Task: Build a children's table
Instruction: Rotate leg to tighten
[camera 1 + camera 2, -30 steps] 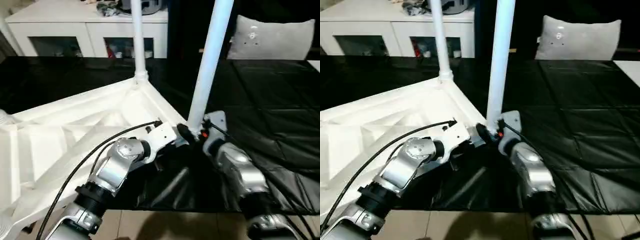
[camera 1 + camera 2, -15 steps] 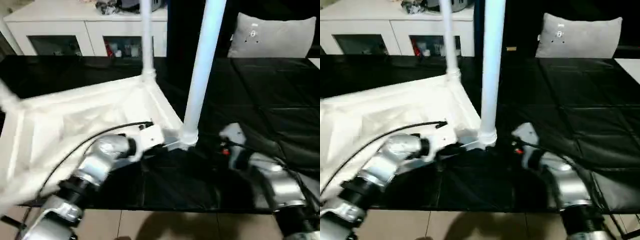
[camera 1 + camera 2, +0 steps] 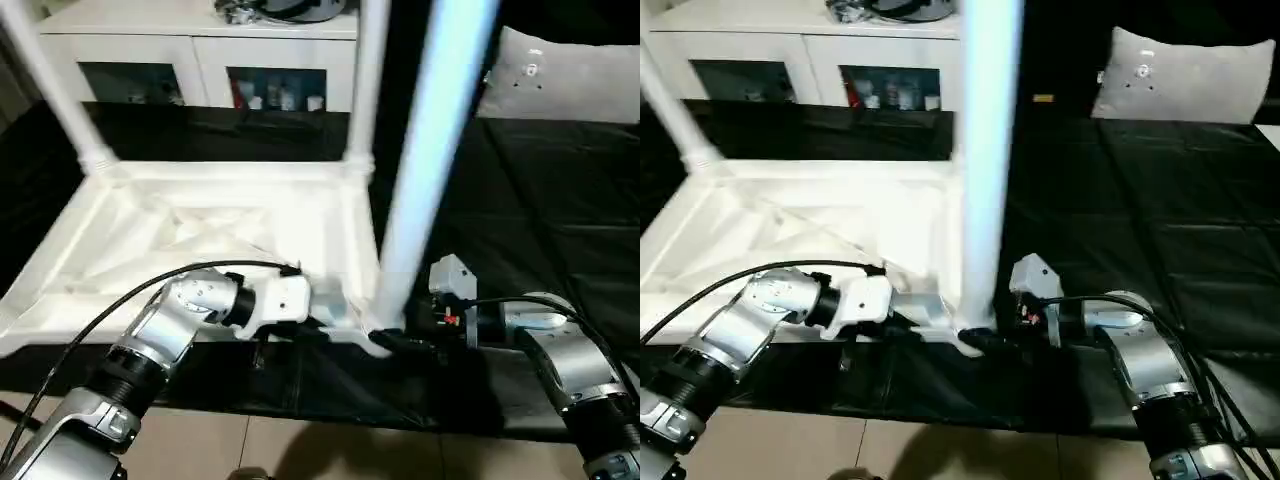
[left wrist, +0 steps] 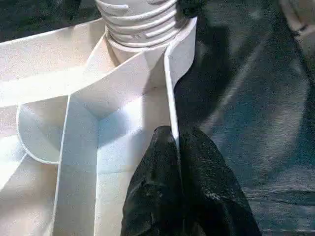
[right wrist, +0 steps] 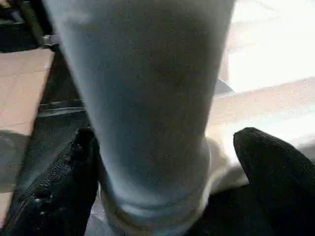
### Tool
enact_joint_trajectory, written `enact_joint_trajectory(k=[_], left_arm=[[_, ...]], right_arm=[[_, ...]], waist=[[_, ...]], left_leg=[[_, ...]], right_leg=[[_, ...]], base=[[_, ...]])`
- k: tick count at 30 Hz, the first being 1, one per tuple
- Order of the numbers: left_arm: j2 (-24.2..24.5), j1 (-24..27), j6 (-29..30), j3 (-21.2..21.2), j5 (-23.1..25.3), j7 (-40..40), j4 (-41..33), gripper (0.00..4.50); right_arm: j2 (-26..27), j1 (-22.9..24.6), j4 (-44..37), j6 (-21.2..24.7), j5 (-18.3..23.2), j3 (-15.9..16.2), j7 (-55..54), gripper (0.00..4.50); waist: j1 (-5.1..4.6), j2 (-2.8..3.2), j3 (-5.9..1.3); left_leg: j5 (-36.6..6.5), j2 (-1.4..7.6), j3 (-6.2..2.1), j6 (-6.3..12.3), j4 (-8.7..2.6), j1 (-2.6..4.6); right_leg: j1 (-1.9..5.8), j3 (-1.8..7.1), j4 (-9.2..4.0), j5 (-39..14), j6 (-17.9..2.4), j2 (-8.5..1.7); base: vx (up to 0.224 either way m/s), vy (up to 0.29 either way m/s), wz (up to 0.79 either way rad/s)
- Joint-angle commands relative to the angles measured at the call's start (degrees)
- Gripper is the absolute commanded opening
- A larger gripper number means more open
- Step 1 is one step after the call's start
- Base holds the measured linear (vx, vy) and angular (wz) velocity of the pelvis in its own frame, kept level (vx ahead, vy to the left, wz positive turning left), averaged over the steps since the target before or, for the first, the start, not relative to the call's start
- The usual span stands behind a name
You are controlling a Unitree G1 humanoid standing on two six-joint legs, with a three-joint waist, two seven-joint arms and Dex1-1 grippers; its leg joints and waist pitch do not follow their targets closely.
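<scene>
Right, biggest first: black-covered work surface (image 3: 560,230) spans the scene, white cabinet (image 3: 200,50) behind it at 12 o'clock. On the black cover lies the children's table (image 3: 200,235), upside down, ribbed underside up, taking the centre-to-9 o'clock part of the head view. Three legs stand in corner sockets: far-left leg (image 3: 50,85) at 10 o'clock, far-right leg (image 3: 368,80) at 12, and the near leg (image 3: 430,150) rising from the near-right corner, just right of centre.

Left gripper (image 4: 177,147) is pinched tight on the thin rim wall of the tabletop, one finger each side, next to the threaded base (image 4: 140,22) of the near leg at 12 o'clock in the wrist view. Right gripper (image 5: 162,162) stands wide, fingers (image 5: 266,167) either side of the near leg's lower end, at most brushing it, no clamp.

Risks, as I judge: threads show above the socket, so the leg is prob. not fully seated. If the right gripper closes off-centre it could tilt or cross-thread the leg. The left grip is only on a thin rib, so twisting torque could slip it & spin the whole top, which lies near the work surface edge at 6 o'clock and could slide off.
</scene>
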Motion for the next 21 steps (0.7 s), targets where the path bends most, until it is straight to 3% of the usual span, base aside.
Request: enact_joint_trajectory(k=[1, 13, 21], left_arm=[[0.13, -0.7, -1.92, -2.92, 1.11, -2.8, -0.66, 0.0], [0.42, -1.04, -3.14, -3.1, 1.02, -4.55, 0.62, 0.0], [0.17, -0.08, -1.32, -2.04, 0.72, -3.0, 0.65, 0.0]], right_arm=[[-0.21, -1.21, 0.21, -0.13, 0.84, 0.57, 1.03, 4.16], [0.27, -0.39, -0.13, 1.63, 1.5, 1.28, 2.9, 3.03], [1.26, 1.03, -1.88, 3.42, 2.5, 1.36, 2.84, 2.77]], waist=[[-0.29, -0.65, -3.36], [0.0, -0.54, -3.57], [-0.02, -0.47, -3.53]], left_leg=[[-7.33, 1.58, 0.47, 4.37, -3.4, -0.21], [-6.23, 1.46, 0.41, 4.01, -3.19, -0.4], [-6.68, 1.4, 0.42, 3.74, -3.18, -0.37]], right_leg=[[3.47, 3.19, -4.02, -8.93, -10.72, -3.83], [3.64, 3.12, -3.75, -7.43, -10.65, -3.78], [3.64, 3.1, -3.83, -7.96, -10.57, -3.72]], base=[[0.0, 0.0, 0.0], [0.0, 0.0, 0.0], [0.0, 0.0, 0.0]])
